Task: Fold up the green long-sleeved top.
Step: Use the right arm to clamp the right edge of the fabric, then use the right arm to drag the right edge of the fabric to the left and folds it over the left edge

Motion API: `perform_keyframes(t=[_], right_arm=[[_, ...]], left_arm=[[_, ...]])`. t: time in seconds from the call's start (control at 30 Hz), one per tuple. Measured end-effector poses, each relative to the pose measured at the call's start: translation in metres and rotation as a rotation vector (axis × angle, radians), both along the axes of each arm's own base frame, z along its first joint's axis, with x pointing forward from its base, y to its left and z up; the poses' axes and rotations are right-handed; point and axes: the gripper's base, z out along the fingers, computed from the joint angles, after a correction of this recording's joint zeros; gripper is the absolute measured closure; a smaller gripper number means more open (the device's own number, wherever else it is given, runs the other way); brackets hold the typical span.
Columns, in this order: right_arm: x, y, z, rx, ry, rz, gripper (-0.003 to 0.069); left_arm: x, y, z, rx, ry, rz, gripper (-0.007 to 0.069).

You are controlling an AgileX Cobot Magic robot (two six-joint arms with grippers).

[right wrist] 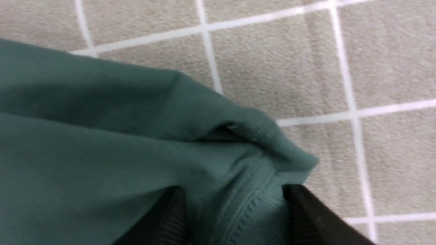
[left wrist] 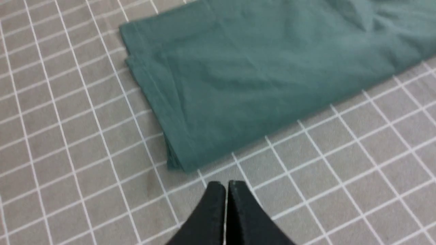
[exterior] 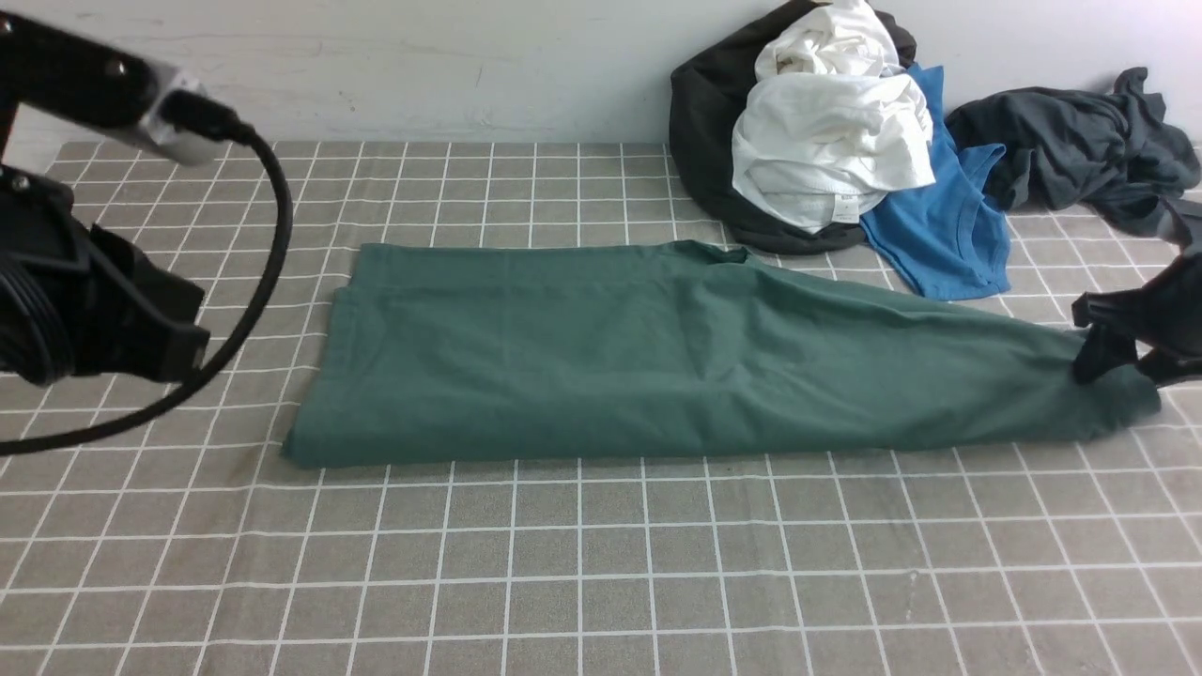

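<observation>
Where it lies folded lengthwise mid-tablecloth (exterior: pixel 601 563), the green top (exterior: pixel 657 357) has its right end between the spread fingers of the right gripper (exterior: pixel 1124 366). Left gripper (left wrist: pixel 226 186): fingers pressed together, empty, above the tablecloth just beside the top's near left corner.

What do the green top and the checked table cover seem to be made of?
Green top: soft matte knit, probably cotton jersey; it drapes in soft creases, and its cuff shows ribbing and stitching.
Table cover: matte, woven-looking cloth, beige with white grid lines; fibre unclear.
</observation>
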Motion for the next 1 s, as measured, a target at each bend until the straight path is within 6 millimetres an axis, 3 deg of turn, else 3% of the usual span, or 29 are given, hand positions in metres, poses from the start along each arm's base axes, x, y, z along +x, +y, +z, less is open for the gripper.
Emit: perform_keyframes(t=[0.13,0.23,0.3,0.43,0.47,0.5,0.53,0.57,0.63,0.7,0.73,0.8,0.83,0.9,0.93,1.0], right_arm=[[-0.001,0.004,0.006,-0.026,-0.007,0.08,0.0603],[-0.004,-0.001,0.017,-0.074,-0.005,0.103,0.0623],[-0.008,-0.01,0.044,-0.153,-0.012,0.1,0.0623],[-0.019,-0.031,0.118,-0.292,-0.101,0.019,0.0623],[-0.022,-0.032,0.139,-0.308,-0.14,-0.004,0.0623],[-0.024,-0.031,0.146,-0.31,-0.154,-0.009,0.0623],[-0.03,-0.026,0.177,-0.306,-0.227,-0.037,0.0623],[-0.033,-0.019,0.193,-0.292,-0.272,-0.042,0.0623],[-0.036,0.003,0.217,-0.24,-0.349,-0.022,0.0623],[-0.036,0.019,0.224,-0.196,-0.378,0.003,0.0623],[-0.032,0.055,0.228,-0.114,-0.406,0.068,0.0623],[-0.028,0.093,0.226,-0.041,-0.41,0.144,0.0623],[-0.025,0.124,0.221,0.021,-0.406,0.205,0.0623],[-0.022,0.157,0.214,0.085,-0.4,0.265,0.0623],[-0.02,0.201,0.2,0.146,-0.389,0.342,0.0623],[-0.019,0.25,0.181,0.206,-0.379,0.415,0.0623]], left_arm=[[-0.003,0.001,-0.006,0.028,0.035,-0.006,0.0632],[-0.007,0.002,-0.006,0.03,0.051,-0.01,0.0632],[-0.014,0.002,-0.005,0.028,0.061,-0.012,0.0632],[-0.028,0.003,-0.01,0.025,0.054,-0.01,0.0632],[-0.031,0.003,-0.012,0.025,0.054,-0.01,0.0632],[-0.032,0.003,-0.013,0.025,0.058,-0.01,0.0632],[-0.034,0.004,-0.016,0.025,0.053,-0.006,0.0632],[-0.034,0.004,-0.019,0.024,0.047,-0.001,0.0632],[-0.032,0.004,-0.024,0.023,0.031,0.009,0.0632],[-0.03,0.005,-0.027,0.021,0.023,0.015,0.0632],[-0.027,0.004,-0.028,0.009,0.022,0.022,0.0632],[-0.026,0.003,-0.029,-0.005,0.029,0.023,0.0632],[-0.026,0.003,-0.029,-0.015,0.03,0.024,0.0632],[-0.026,0.002,-0.029,-0.025,0.031,0.024,0.0632],[-0.026,0.002,-0.029,-0.028,0.031,0.024,0.0632],[-0.026,0.002,-0.029,-0.028,0.034,0.023,0.0632]])
